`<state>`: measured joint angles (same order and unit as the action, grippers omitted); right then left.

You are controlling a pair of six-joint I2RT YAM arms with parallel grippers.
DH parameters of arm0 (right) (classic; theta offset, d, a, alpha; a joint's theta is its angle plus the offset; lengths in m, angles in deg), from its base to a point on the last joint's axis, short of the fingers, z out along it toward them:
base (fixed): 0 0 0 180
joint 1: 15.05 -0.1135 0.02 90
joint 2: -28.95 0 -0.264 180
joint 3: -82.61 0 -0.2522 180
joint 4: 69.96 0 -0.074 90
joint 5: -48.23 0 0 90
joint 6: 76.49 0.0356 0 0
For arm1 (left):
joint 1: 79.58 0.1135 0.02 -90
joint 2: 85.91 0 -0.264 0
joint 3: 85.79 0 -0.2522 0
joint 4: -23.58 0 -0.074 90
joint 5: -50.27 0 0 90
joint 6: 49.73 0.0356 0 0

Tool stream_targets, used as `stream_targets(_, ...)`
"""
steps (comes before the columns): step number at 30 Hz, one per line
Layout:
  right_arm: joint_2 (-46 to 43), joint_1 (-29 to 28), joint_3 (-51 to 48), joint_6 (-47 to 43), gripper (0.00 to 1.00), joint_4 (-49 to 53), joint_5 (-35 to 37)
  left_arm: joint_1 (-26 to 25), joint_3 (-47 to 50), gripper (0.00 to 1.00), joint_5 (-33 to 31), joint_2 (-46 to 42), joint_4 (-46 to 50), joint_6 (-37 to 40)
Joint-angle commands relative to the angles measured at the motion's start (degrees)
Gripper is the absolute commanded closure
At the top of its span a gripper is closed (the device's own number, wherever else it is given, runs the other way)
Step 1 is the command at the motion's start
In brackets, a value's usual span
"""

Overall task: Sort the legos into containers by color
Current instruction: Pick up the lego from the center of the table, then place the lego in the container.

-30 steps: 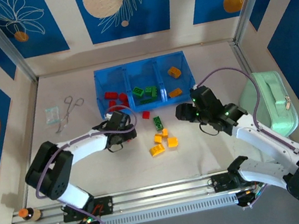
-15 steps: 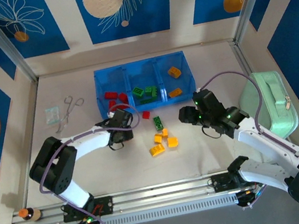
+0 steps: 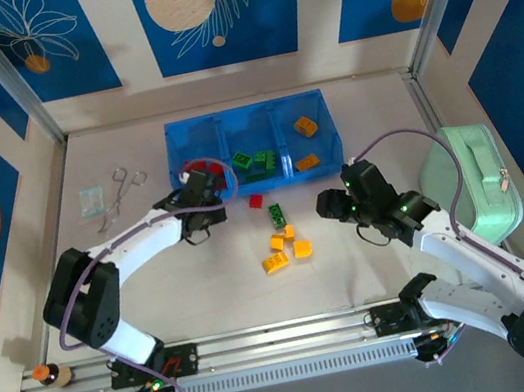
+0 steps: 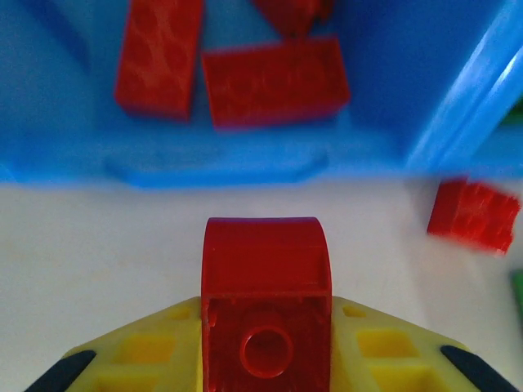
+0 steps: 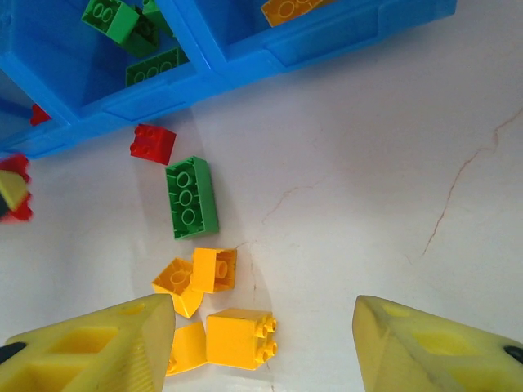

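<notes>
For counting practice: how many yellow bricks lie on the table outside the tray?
4, in one cluster beside the green brick: left one, middle one, cubic one, lowest-left one.

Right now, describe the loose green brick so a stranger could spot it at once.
Start at the blue tray at the table's far side and look just in front of its middle compartment. The green brick lies flat on the bare tabletop, between a small red brick and a cluster of yellow bricks. It is the one green piece outside the tray.
</notes>
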<state>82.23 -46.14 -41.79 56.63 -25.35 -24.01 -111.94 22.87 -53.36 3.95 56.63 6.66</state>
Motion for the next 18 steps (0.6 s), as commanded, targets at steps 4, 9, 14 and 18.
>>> stream_targets(4,-2.1,0.0,-1.2,1.3,0.41,1.0,-0.3,4.1,-12.7,0.66,0.0,5.5,4.4,5.6)
stream_targets(9,-4.0,-0.1,-2.6,2.0,0.41,1.3,-0.5,7.1,-21.4,0.66,1.2,11.6,6.3,7.5)
stream_targets(14,-4.5,-0.5,-3.0,2.4,0.41,1.7,-0.7,8.5,-29.9,0.25,2.1,15.8,9.7,8.8)
stream_targets(18,-4.9,-0.7,-3.0,2.4,0.41,2.2,0.0,7.7,-29.7,0.23,2.2,13.6,9.0,9.2)
